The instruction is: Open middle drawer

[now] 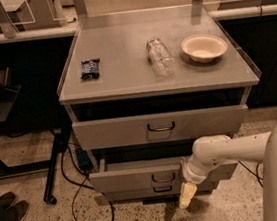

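The middle drawer [131, 178] is a pale grey front with a small dark wire handle [163, 178]. It stands pulled out a little from the cabinet, with a strip of its tray showing behind the front. Above it is the taller top drawer [116, 132] with a bigger handle. Below it is the slimmest drawer [133, 193]. My gripper [188, 195] hangs cream-coloured and points down at the floor. It is just right of the two lower handles, in front of the drawer fronts, and holds nothing that I can see.
On the cabinet top [124, 74] lie a dark snack packet [90, 68], a clear plastic bottle [159, 56] on its side and a white bowl [204, 47]. Black cables [75, 191] trail on the floor at the left. A person's shoes [7, 214] are at the lower left.
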